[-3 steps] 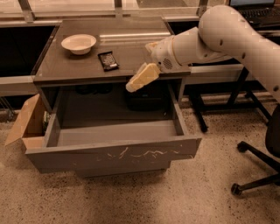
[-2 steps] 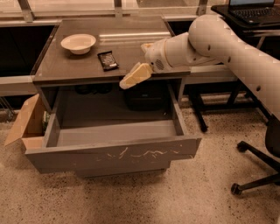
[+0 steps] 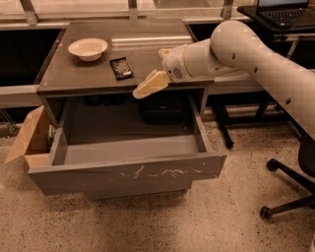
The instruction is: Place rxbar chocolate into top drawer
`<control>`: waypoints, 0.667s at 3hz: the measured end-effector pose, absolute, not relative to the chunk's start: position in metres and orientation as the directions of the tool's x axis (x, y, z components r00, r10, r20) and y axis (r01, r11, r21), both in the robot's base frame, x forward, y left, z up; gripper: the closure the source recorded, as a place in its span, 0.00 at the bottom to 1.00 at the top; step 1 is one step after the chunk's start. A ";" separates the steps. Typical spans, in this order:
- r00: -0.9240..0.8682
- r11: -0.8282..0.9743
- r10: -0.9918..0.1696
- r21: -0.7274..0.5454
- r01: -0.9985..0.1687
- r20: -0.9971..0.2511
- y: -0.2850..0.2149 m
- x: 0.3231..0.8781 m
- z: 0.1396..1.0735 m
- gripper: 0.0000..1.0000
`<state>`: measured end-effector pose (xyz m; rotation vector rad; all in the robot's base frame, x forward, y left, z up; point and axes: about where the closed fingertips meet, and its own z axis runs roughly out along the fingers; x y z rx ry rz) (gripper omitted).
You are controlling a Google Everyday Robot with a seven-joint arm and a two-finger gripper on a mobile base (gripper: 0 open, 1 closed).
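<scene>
The rxbar chocolate, a small black-wrapped bar, lies flat on the grey counter top, right of the white bowl. The top drawer stands pulled out below the counter, its scratched grey front panel facing me and its inside bare but for dark items at the back. My gripper hangs at the counter's front edge, a short way right of and nearer than the bar, apart from it, with nothing in it. Its pale fingers point down to the left.
A white bowl sits at the counter's back left. A brown cardboard box stands on the floor left of the drawer. An office chair base is at the right. A desk with a laptop is at the back right.
My arm and gripper have moved left along the counter's front edge, closer to the bar. The bar, bowl and drawer have not moved.
</scene>
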<state>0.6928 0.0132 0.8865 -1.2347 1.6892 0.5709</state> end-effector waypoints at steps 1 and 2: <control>-0.050 0.416 -0.425 -0.146 -0.897 -0.904 0.025 0.717 0.881 0.00; -0.065 0.458 -0.373 -0.122 -0.881 -0.925 0.049 0.753 0.872 0.00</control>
